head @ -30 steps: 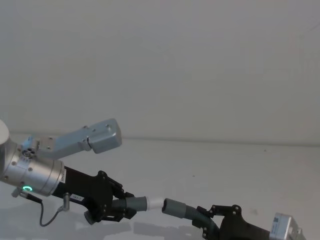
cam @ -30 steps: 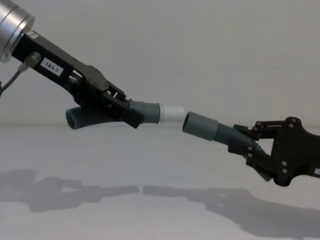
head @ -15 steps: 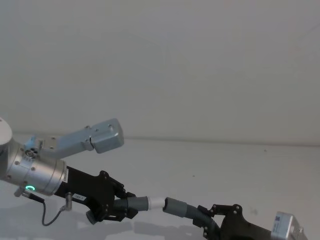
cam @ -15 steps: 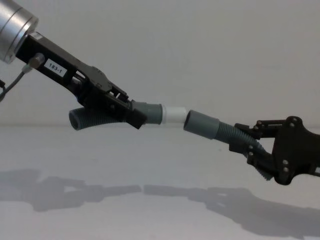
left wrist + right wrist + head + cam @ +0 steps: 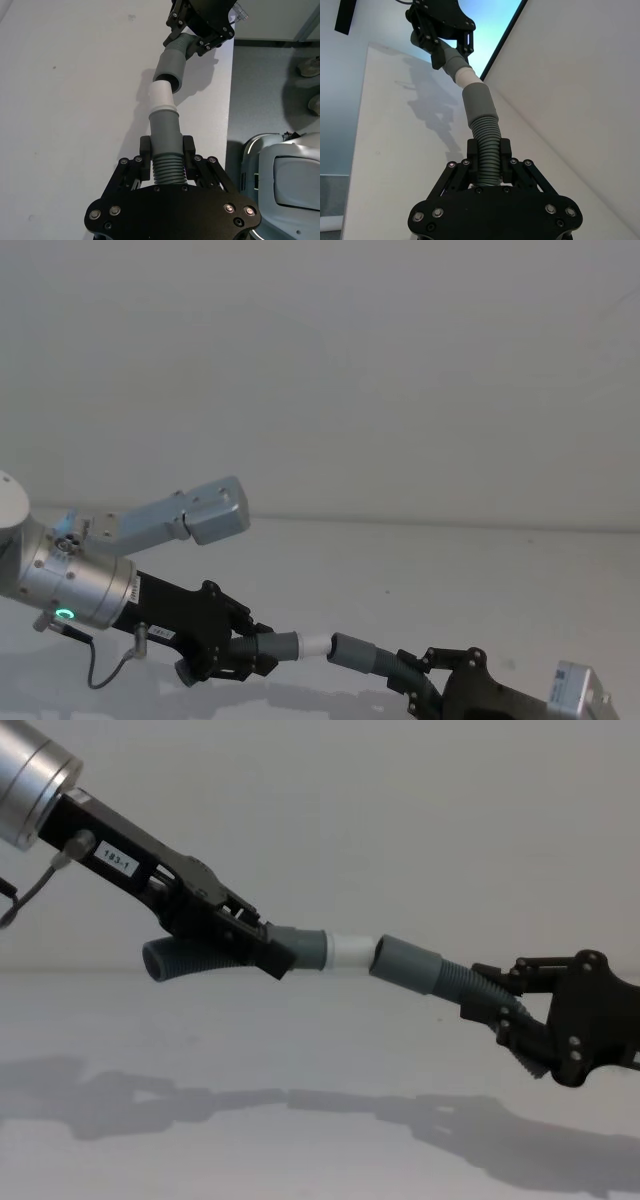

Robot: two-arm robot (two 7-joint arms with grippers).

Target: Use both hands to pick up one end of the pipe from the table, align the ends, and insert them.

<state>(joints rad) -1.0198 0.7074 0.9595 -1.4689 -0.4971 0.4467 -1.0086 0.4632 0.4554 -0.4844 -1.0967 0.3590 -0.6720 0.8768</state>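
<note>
Claws [image 5: 262,946] [image 5: 497,1010] — white tip [image 5: 352,950] at socket [image 5: 408,963]

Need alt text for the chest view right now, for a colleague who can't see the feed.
Two grippers hold two grey hose pieces in the air above the white table, the white tip meeting the mouth of the socket cuff. The left gripper reaches in from the upper left, clamped on the tipped piece; the right gripper comes from the right edge, clamped on the socket piece.

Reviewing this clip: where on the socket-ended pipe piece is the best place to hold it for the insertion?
On its corrugated section, behind the smooth socket cuff, coming from the end away from the white tip. The right gripper clamps there, leaving the cuff's mouth free.
</note>
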